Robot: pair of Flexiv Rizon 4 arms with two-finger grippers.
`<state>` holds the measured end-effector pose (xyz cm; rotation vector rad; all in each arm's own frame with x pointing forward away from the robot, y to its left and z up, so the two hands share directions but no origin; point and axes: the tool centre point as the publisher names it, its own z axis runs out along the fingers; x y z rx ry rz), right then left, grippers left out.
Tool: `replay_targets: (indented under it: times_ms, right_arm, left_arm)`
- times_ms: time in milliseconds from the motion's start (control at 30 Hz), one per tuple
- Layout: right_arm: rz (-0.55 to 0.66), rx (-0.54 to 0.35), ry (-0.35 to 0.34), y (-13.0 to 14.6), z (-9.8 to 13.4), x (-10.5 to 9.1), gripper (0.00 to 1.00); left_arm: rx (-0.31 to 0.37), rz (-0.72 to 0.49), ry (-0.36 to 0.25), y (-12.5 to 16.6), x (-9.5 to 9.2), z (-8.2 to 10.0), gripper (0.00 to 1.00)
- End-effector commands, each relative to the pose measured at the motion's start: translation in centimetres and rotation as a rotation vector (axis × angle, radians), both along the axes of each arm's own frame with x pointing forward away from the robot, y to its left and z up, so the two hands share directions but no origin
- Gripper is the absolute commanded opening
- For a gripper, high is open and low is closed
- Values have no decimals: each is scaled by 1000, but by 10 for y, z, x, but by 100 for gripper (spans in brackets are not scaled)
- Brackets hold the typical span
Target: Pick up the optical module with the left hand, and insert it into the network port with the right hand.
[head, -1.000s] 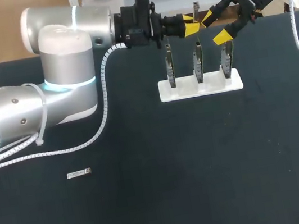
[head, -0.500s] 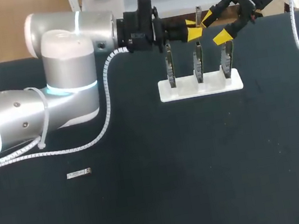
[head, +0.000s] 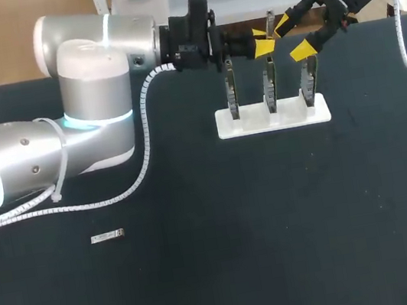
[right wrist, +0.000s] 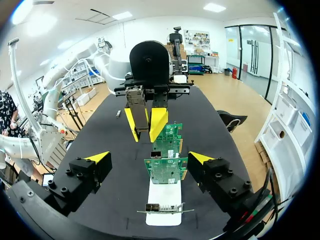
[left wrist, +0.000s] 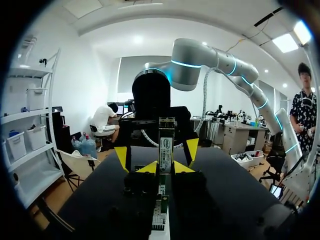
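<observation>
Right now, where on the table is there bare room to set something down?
Bare table runs from the metal part to the right edge, before the white stand. Crowded: left pincer, holding a module, and right pincer over the boards.

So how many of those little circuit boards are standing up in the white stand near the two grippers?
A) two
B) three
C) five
B: the head view shows three circuit boards standing upright side by side in a row on the white stand.

The optical module's [left wrist: 166,140] lower end is not hidden inside the left pincer [left wrist: 165,168]
</observation>
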<state>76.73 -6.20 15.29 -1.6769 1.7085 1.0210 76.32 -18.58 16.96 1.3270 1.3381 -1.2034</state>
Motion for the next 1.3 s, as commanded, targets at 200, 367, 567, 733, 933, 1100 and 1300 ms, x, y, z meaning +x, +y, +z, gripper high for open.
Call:
replay_targets:
  times_ms: [200,367,567,733,933,1100,1300]
  right_arm:
    - [2,1,1,0,0,2,100]
    - [2,1,1,0,0,2,100]
    - [2,1,1,0,0,2,100]
    - [2,1,1,0,0,2,100]
    - [2,1,1,0,0,2,100]
    - [2,1,1,0,0,2,100]
    - [2,1,1,0,0,2,100]
  left_arm:
    - [11,-5,3,-5,5,-2,0]
    - [4,5,1,-6,5,-2,0]
    - [18,29,-2,-4,6,-2,0]
    - [28,39,3,-3,5,-3,0]
    - [42,45,13,-3,3,-5,0]
    - [41,50,15,-3,3,-5,0]
    - [42,50,15,-4,2,-5,0]
